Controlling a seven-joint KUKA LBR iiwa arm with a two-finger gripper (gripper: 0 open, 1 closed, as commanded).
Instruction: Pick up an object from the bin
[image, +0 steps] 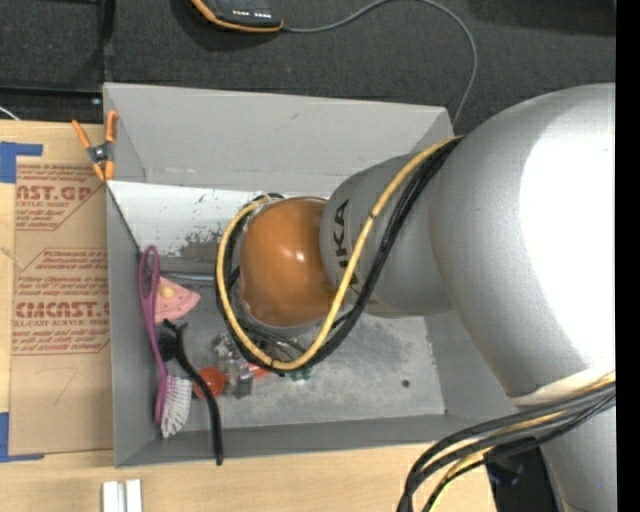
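Hanging low toward the bin's (122, 350) left wall, presumably because the brushes (175, 400) lay there, the hand (233, 366) sat beside a red piece (212, 382); wide or narrow could not be told.

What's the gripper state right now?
Gripper: cannot be told, open or shut. It is down in the bin, next to a small red piece.
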